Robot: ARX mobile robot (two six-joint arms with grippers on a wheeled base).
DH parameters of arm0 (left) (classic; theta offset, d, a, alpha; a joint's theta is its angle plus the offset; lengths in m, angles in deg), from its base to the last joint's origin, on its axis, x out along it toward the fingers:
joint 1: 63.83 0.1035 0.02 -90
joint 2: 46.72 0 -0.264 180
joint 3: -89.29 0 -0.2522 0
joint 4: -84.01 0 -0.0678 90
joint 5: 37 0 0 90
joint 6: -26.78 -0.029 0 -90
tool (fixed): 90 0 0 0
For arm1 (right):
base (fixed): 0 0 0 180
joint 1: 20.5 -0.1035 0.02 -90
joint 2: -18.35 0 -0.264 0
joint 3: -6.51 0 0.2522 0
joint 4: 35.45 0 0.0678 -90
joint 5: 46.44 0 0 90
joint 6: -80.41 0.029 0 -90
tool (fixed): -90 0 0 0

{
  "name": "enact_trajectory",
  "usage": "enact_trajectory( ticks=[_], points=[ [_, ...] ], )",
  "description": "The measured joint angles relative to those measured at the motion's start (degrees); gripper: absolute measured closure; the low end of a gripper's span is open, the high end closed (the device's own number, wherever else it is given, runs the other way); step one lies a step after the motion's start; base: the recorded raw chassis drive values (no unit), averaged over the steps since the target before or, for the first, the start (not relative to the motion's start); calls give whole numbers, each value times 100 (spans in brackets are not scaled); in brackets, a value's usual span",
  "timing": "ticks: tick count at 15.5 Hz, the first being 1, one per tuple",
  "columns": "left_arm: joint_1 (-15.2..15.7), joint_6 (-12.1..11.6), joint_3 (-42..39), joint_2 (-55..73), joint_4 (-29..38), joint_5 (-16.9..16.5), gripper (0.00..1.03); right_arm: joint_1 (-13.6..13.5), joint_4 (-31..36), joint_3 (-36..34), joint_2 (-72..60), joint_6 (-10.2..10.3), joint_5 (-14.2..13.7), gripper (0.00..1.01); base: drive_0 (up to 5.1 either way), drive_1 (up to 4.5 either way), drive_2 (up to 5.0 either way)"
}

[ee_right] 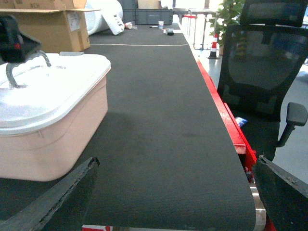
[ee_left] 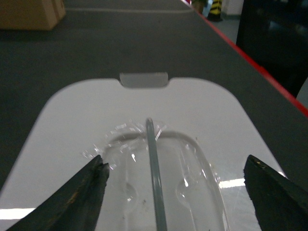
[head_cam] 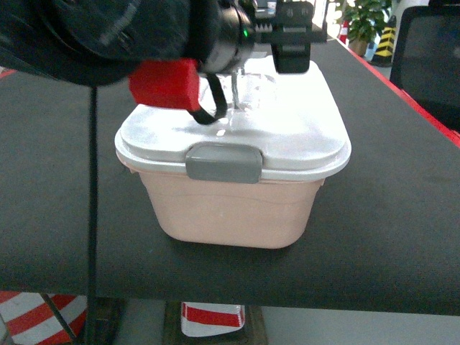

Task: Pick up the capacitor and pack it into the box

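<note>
— On the black table mat (head_cam: 402, 215), where does the box (head_cam: 230, 208) sit?
— Dead centre of the head view, lid (head_cam: 287, 136) on, one grey clip latch (head_cam: 223, 162) facing the camera at 6 o'clock. Its long axis looks to run from 6 to 12 o'clock, though the head view foreshortens it. The right wrist view has it at 9 o'clock.
— Any writing on it?
— None I can read. The cardboard carton (ee_right: 48, 29) at 11 o'clock in the right wrist view carries a white label, too small to make out.
— And the left gripper (ee_left: 175, 185)?
— Above the lid, jaws spread wide to either side of the grey handle (ee_left: 155, 168), which stands upright and runs along the lid's length. Nothing is held.
— The right gripper (ee_right: 168, 192)?
— Spread apart and bare, back at the table's near edge, facing the mat at the box's 3 o'clock side, with the office chair (ee_right: 264, 72) beyond the red table edge.
— The capacitor?
— Can't see one.
</note>
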Motion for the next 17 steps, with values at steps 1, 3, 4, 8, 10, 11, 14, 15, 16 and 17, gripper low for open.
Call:
enact_trajectory(
  ticks=[1,3,4,8,10,11,14,15,16,17],
  points=[
    [15,0,-35,-57,31,0,16,0,0,0,0,0,0,3,0,0,0],
    [337,-31,-485,-732,404,-50,4,0,0,0,0,0,-2,3,0,0,0],
    [669,-94,-1008,-1252,820,-179,5,0,0,0,0,0,0,3,0,0,0],
    [1690,-1276,-4212,-3119,3348,-557,5,0,0,0,0,2,0,3,0,0,0],
    [2516,-1412,-5807,-2964,4288,-625,5,0,0,0,0,0,-2,3,0,0,0],
    [2734,-1379,-6443,-2702,4288,-632,5,0,0,0,0,0,0,3,0,0,0],
    [2756,-1198,-6951,-1657,4332,-890,8,0,2,0,0,2,-2,3,0,0,0],
    [3036,-955,-6972,-1486,4262,-1541,20,0,2,0,0,0,-2,3,0,0,0],
    [3082,-828,-6994,-1753,4210,-1773,31,0,-2,0,0,0,4,3,0,0,0],
    [3071,-787,-7003,-2450,4323,-1862,41,0,-2,0,0,0,2,3,0,0,0]
  ],
)
